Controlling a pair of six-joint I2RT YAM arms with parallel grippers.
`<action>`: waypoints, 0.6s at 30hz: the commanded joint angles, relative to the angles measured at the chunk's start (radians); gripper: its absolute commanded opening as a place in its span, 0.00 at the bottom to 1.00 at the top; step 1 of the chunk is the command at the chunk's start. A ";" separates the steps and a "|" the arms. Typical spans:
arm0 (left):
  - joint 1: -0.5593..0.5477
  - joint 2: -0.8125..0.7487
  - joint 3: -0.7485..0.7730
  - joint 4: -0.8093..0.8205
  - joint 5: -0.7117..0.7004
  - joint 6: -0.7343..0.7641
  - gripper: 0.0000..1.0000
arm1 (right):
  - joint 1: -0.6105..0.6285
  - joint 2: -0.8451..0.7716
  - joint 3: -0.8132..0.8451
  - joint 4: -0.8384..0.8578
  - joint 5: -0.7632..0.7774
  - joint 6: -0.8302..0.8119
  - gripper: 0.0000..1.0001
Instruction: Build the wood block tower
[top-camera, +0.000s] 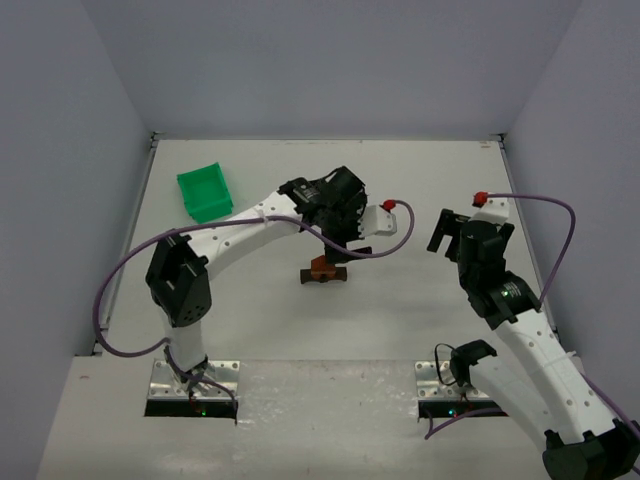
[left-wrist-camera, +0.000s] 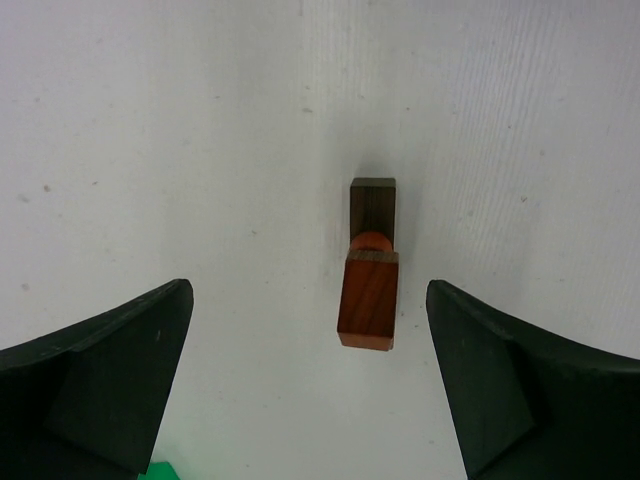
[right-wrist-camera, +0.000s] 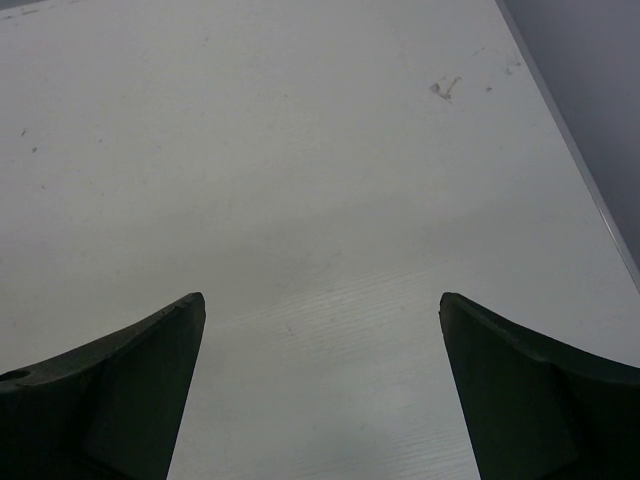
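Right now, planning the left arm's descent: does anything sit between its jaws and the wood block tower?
Nothing visible does. The left gripper faces the wood block tower, jaws open, only table between. The green bin sits far left.

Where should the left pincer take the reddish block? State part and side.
Take the reddish block by its two flat side faces, coming straight down from above: they look parallel and bare, and the open left pincer straddles them. The orange rounded piece crowds its far end.
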 joint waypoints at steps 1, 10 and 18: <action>-0.007 -0.140 0.128 0.178 -0.089 -0.177 1.00 | -0.001 -0.006 -0.025 0.017 -0.030 0.044 0.99; 0.070 -0.234 0.244 0.456 -0.285 -0.735 1.00 | -0.001 -0.019 -0.130 0.017 -0.099 0.124 0.99; 0.269 -0.760 -0.556 0.717 -0.633 -1.164 1.00 | -0.001 -0.161 -0.225 0.002 -0.103 0.139 0.99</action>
